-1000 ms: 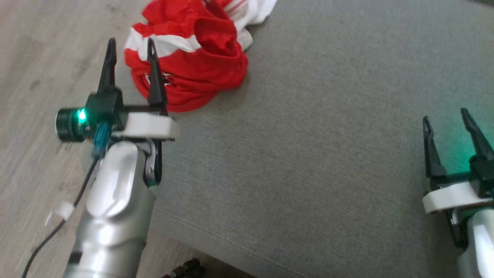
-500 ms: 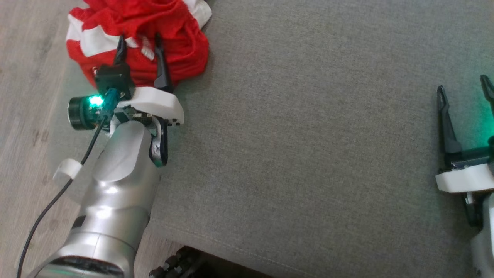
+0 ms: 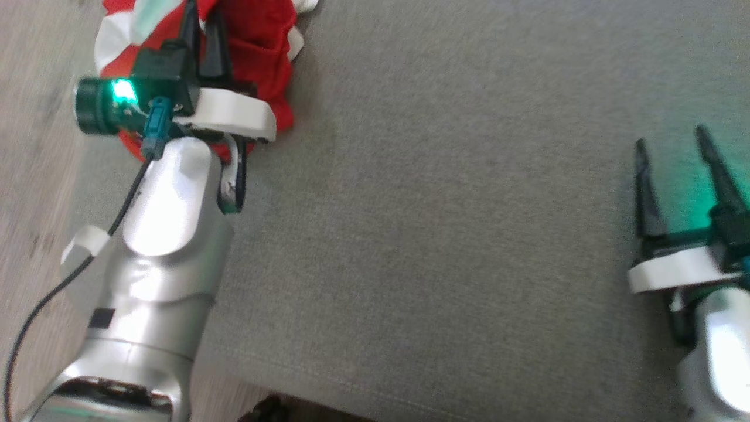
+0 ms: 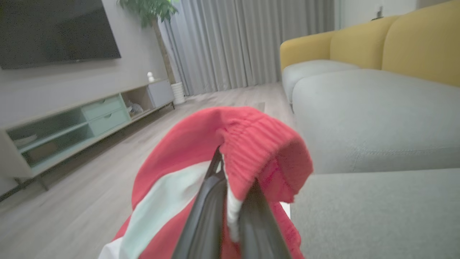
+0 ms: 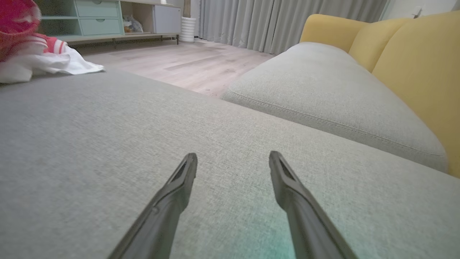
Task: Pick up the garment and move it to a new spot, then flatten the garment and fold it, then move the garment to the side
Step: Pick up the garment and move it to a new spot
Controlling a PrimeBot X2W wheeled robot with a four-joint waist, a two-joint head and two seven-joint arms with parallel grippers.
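Red cloth is sitting tight between the two dark fingers [image 3: 214, 47] of the left end effector [image 3: 201, 23]. They are pressing together and pinching a thick, stretchy band of the garment [image 3: 263, 41]. In the left wrist view the red band is folding over the tips of the left end effector [image 4: 233, 172], and a white stripe is hanging down beside them.

The garment is bunching up in a red and white heap at the far left corner of the grey cushion [image 3: 439, 205], right by the wooden floor [image 3: 35, 176]. It is too crumpled to tell which way its long side is running. It is lying straight ahead of the left end effector and touching it, so the left arm is by far the nearer one.

The right end effector [image 3: 670, 138] is waiting at the near right of the cushion with its fingers spread apart and nothing between them. It is well apart from the garment, which is showing far off to the left in the right wrist view [image 5: 36, 54].

The pick-up looks like it is just beginning. All the bare cushion is lying to the right, so the carry will likely be going that way.
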